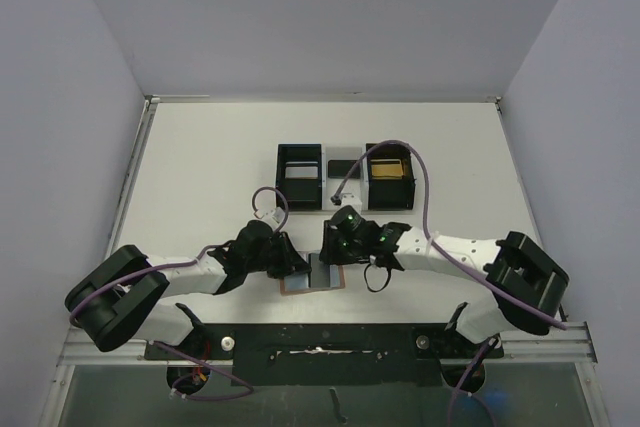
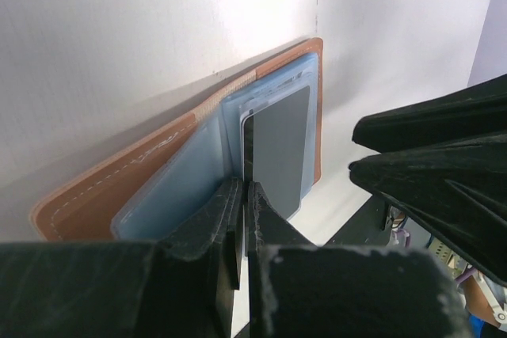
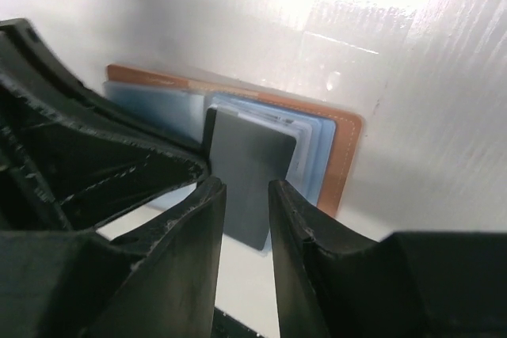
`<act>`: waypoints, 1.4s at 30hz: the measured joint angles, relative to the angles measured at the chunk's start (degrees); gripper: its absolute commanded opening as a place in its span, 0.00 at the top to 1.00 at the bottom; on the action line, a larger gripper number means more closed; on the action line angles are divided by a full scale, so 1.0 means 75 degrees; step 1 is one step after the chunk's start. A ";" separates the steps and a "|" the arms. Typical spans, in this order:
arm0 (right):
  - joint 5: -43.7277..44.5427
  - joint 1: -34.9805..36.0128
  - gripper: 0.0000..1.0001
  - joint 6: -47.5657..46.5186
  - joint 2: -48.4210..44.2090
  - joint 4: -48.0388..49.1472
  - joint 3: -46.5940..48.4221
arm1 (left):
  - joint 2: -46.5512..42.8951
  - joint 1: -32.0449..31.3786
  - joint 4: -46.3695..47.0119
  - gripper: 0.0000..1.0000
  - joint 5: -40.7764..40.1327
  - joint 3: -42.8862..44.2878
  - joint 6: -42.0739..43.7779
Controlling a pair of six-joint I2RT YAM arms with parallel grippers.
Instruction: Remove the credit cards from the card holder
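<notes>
Here the open wallet (image 1: 300, 291) lies at the middle of the near edge of the desk (image 1: 200, 167), its grey card apparently pinched at the edge by the left gripper (image 2: 244, 189), pressed together, so that the card (image 3: 247, 165) jutting from it can be reached by the slightly spread right gripper (image 3: 247, 192).

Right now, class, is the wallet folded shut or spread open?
Spread open: the wallet lies flat, blue pockets up, a grey card sticking out of one.
</notes>
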 measured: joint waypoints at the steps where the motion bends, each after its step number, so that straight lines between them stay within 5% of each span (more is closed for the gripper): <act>1: 0.0245 0.0119 0.71 0.0003 0.0236 -0.0198 0.0239 | 0.0000 0.0003 0.0015 1.00 0.0003 -0.0003 -0.0003; 11: 0.1559 0.0694 0.73 0.0067 0.1262 -0.1478 0.0915 | 0.0000 0.0023 0.0064 1.00 0.0009 -0.0061 -0.0029; 33: 0.1862 0.0831 0.86 0.0090 0.1568 -0.1306 0.1166 | -0.0265 0.0440 -0.0294 1.00 0.0026 -0.0152 0.0169; 38: 0.1859 0.0831 0.86 0.0073 0.1542 -0.1212 0.1113 | -0.0332 0.0463 -0.0291 0.78 0.0096 -0.0192 0.0192; 42: 0.1833 0.0831 0.86 0.0026 0.1539 -0.1142 0.1099 | -0.0300 0.0466 -0.0114 0.73 0.0271 -0.0192 0.0134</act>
